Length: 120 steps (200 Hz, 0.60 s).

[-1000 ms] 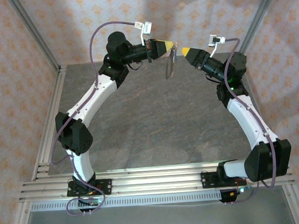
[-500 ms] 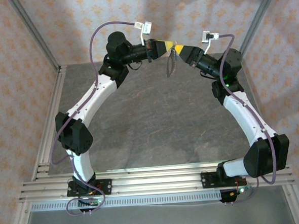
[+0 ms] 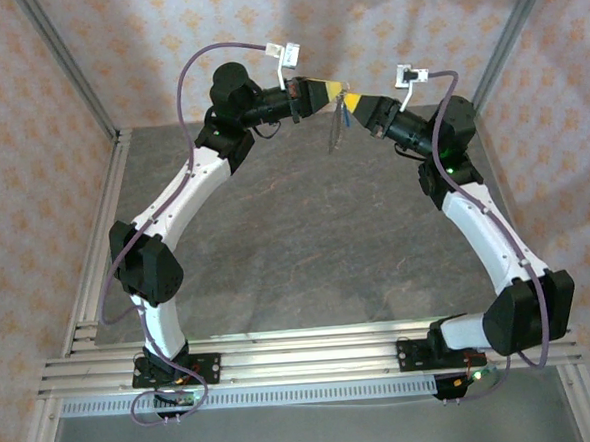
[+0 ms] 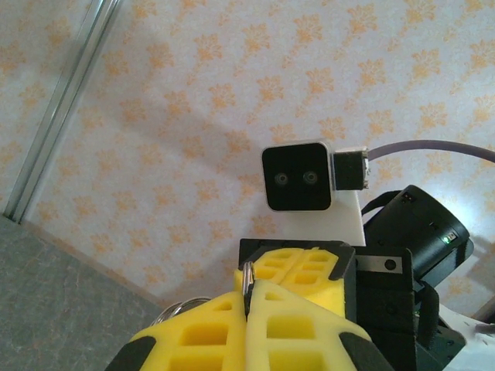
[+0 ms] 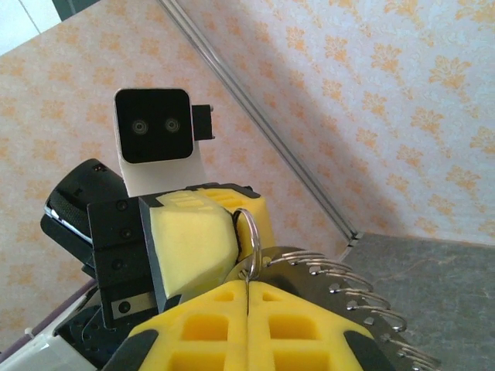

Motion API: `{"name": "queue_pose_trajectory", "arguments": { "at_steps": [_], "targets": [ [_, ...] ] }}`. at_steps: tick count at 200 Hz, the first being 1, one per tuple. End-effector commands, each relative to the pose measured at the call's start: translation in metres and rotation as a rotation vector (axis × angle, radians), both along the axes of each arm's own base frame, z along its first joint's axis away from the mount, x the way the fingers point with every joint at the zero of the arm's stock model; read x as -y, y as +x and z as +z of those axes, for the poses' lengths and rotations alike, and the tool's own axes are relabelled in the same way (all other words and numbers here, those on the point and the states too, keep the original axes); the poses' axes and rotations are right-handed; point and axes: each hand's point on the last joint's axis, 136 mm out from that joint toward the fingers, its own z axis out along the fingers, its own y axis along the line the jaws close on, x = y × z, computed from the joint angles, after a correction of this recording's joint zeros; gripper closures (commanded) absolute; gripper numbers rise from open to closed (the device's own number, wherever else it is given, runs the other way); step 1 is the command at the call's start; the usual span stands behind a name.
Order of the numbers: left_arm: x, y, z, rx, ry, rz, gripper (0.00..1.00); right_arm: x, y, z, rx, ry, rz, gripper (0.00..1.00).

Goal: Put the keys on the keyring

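High above the back of the table, my left gripper (image 3: 341, 88) and right gripper (image 3: 357, 100) meet tip to tip. The keyring (image 5: 249, 236), a thin silver loop, stands between them. In the left wrist view my left gripper (image 4: 249, 287) is shut on its edge, with the right fingers (image 4: 305, 267) just beyond. In the right wrist view my right gripper (image 5: 247, 283) is shut on the ring's lower end, beside a left pad (image 5: 193, 239). A grey strap (image 5: 363, 305) (image 3: 336, 130) carrying several wire loops hangs from it, dangling below the grippers. The keys are hidden.
The grey table (image 3: 306, 240) lies well below both grippers. Patterned walls and slanted metal frame posts (image 3: 65, 70) close in the back and sides. An aluminium rail (image 3: 303, 356) runs along the near edge by the arm bases.
My right gripper has swung left to the left gripper's tip and closed from partly open to shut at the ring. The left arm has held still.
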Motion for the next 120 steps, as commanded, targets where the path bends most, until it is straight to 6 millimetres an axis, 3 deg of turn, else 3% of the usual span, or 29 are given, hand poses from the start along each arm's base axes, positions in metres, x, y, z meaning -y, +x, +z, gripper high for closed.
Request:
{"name": "queue_pose_trajectory", "arguments": {
  "at_steps": [1, 120],
  "targets": [
    [-0.004, -0.011, 0.033, 0.100, -0.066, 0.025, 1.00, -0.005, -0.013, 0.005, 0.036, -0.057, -0.024, 1.00],
    [0.004, -0.017, 0.012, 0.092, -0.011, 0.164, 1.00, 0.008, 0.001, -0.008, -0.052, -0.107, -0.350, 1.00]
  ]
}}
